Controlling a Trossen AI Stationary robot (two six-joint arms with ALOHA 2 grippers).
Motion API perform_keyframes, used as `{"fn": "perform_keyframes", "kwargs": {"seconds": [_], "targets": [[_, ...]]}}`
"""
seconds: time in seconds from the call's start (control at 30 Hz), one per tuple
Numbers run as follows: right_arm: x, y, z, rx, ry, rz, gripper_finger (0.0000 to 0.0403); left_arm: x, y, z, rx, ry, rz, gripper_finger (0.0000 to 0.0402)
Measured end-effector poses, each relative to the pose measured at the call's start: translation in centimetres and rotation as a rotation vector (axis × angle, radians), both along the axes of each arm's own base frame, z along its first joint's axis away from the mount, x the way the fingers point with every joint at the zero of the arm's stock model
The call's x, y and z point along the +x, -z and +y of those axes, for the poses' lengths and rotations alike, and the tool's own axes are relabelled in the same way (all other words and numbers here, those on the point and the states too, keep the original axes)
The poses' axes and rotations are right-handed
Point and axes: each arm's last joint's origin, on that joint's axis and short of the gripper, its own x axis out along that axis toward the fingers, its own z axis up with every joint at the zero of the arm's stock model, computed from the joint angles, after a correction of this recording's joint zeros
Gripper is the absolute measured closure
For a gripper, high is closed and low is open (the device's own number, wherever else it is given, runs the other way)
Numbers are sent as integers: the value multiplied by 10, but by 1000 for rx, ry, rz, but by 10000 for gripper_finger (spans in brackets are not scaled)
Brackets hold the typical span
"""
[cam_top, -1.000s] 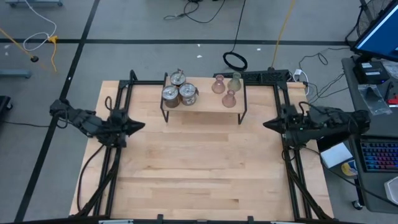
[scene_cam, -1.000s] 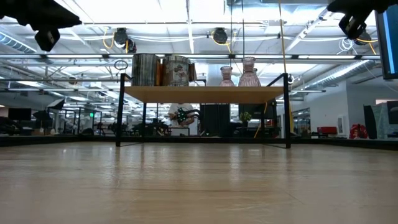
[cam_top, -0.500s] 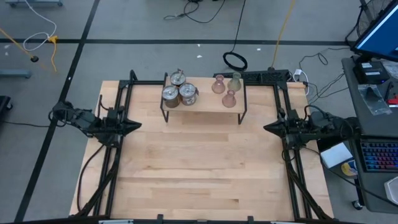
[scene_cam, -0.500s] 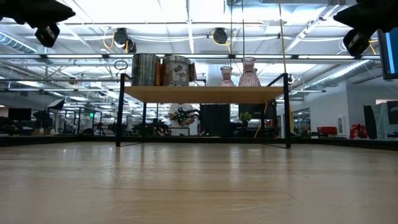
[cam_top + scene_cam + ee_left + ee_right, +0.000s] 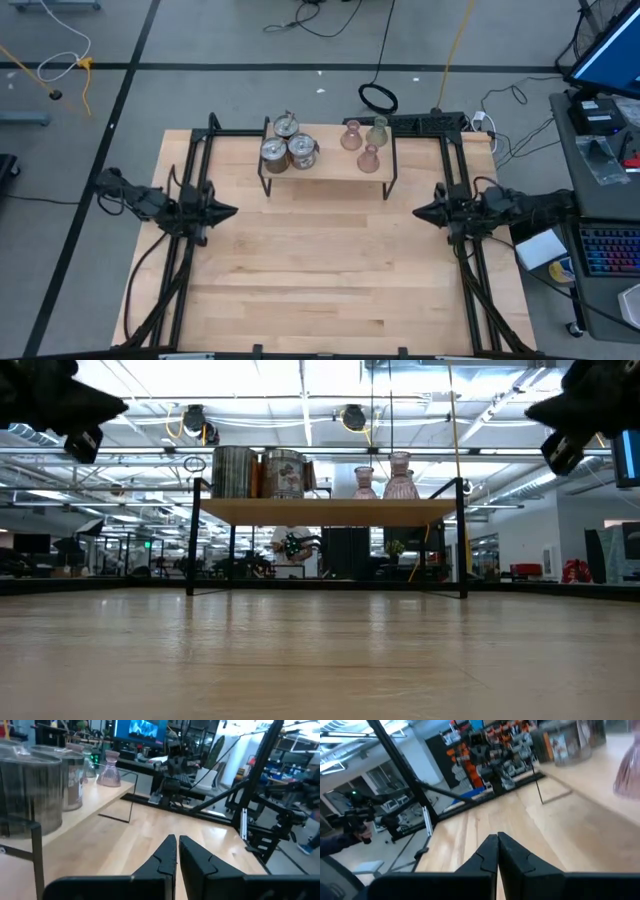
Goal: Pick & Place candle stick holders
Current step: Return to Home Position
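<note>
All three candle stick holders (image 5: 289,151) sit on the shelf (image 5: 335,166), upper middle. Left pincer (image 5: 228,210) and right pincer (image 5: 420,213), mid-frame edges, are pressed together, empty. Only risk: a wide swing clipping the shelf.

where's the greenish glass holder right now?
The greenish holder stands on the shelf at the far edge of the table, right end, beside one pink holder and behind the other.
</note>
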Motion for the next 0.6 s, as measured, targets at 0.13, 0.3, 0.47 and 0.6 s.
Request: {"fn": "perform_keyframes", "kwargs": {"seconds": [0.13, 0.3, 0.47, 0.6], "targets": [[7, 17, 1, 44, 4, 34, 403, 4, 14, -2, -7, -15, 28, 380], [13, 38, 2, 47, 36, 88, 403, 5, 19, -2, 18, -19, 46, 380], [16, 51, 2, 64, 45, 121, 403, 5, 20, -2, 63, -25, 60, 380], [18, 60, 2, 85, 71, 133, 403, 5, 21, -2, 78, -25, 65, 380]]}}
